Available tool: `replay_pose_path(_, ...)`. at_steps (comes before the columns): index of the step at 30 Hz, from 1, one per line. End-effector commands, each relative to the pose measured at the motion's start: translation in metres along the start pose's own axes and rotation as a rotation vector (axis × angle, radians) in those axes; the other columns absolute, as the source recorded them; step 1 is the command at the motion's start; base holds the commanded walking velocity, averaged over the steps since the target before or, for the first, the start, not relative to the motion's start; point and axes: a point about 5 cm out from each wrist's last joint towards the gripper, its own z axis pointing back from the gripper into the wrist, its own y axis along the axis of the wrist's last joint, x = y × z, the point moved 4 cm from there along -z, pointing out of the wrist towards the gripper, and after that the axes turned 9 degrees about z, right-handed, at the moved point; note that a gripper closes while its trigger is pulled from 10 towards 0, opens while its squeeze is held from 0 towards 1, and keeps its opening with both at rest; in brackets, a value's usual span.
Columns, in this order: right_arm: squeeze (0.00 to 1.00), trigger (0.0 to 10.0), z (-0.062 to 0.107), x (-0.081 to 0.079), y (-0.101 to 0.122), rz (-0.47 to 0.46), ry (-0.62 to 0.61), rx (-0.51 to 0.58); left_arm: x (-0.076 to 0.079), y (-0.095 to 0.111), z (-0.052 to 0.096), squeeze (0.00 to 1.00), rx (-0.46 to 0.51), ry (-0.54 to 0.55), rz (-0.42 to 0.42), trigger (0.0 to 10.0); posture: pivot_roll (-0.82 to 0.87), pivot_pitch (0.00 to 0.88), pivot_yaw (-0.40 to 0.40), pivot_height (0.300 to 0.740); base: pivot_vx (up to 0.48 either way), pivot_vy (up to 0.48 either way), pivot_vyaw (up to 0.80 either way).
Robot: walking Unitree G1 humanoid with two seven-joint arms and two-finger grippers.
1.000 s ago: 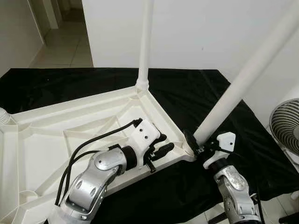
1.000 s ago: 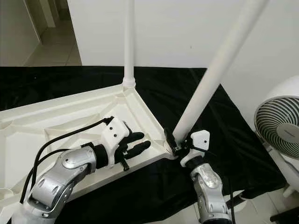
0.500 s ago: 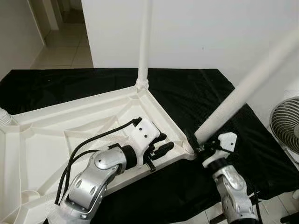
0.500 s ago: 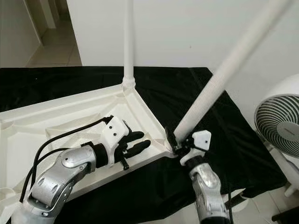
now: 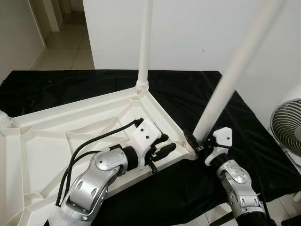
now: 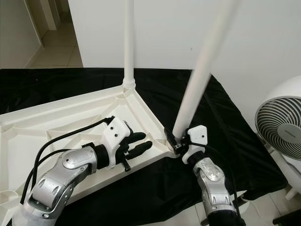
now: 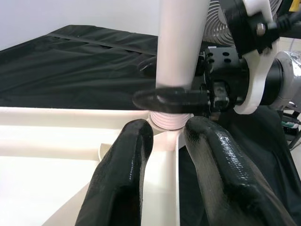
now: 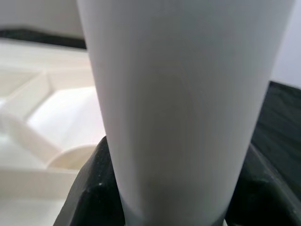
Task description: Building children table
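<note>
The white plastic table top (image 5: 42, 146) lies upside down on a black cloth. One white leg (image 5: 144, 42) stands upright in the far corner socket. A second white leg (image 5: 225, 89) has its foot at the near right corner socket (image 7: 167, 120) and leans slightly right. My right gripper (image 5: 197, 143) is shut on this leg just above the socket, and the leg (image 8: 188, 94) looms close in the right wrist view. My left gripper (image 5: 162, 145) hovers over the table top beside that corner, its fingers (image 7: 122, 179) open.
A white fan (image 5: 287, 125) stands on the floor at the right, past the edge of the black cloth (image 5: 70, 84). A white wall runs behind, with a tiled doorway at the far left. Another leg's threaded end (image 5: 3, 117) shows at the left edge.
The leg in my right gripper has swung from a strong lean to the right to a slighter one, and the right wrist turned with it. The left arm has stayed in place.
</note>
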Motion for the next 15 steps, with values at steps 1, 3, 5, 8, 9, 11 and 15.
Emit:
replay_pose_path(1, 0.0, 10.0, 0.025, -0.016, -0.056, -0.034, 0.048, -0.249, -0.003, 0.005, 0.001, 0.0, 0.012, 0.03, -0.004, 10.0, 0.04, 0.082, -0.004, 0.74, 0.0, 0.0, 0.0)
replay_pose_path(3, 0.0, 10.0, 0.024, -0.014, -0.054, -0.026, 0.044, -0.243, -0.003, 0.005, 0.001, 0.0, 0.012, 0.029, -0.004, 10.0, 0.04, 0.083, -0.002, 0.74, 0.0, 0.0, 0.0)
replay_pose_path(5, 0.0, 10.0, 0.024, -0.013, -0.053, -0.015, 0.052, -0.234, -0.003, 0.005, 0.001, 0.0, 0.012, 0.028, -0.005, 10.0, 0.04, 0.083, -0.002, 0.74, 0.0, 0.0, 0.0)
replay_pose_path(8, 0.0, 10.0, 0.025, -0.013, -0.055, -0.034, 0.054, -0.236, -0.003, 0.005, 0.002, 0.0, 0.012, 0.027, -0.007, 10.0, 0.04, 0.084, 0.0, 0.74, 0.0, 0.0, 0.0)
replay_pose_path(9, 0.0, 10.0, 0.026, -0.013, -0.056, -0.055, 0.048, -0.241, -0.003, 0.005, 0.001, 0.0, 0.012, 0.027, -0.007, 10.0, 0.04, 0.084, 0.0, 0.74, 0.0, 0.0, 0.0)
replay_pose_path(11, 0.0, 10.0, 0.026, -0.011, -0.057, -0.08, 0.039, -0.241, -0.002, 0.005, 0.002, 0.0, 0.011, 0.026, -0.008, 10.0, 0.05, 0.084, 0.003, 0.74, 0.0, 0.0, 0.0)
replay_pose_path(15, 0.0, 10.0, 0.024, -0.005, -0.058, -0.183, 0.011, -0.249, -0.002, 0.006, 0.002, 0.0, 0.012, 0.025, -0.009, 10.0, 0.05, 0.085, 0.004, 0.74, 0.0, 0.0, 0.0)
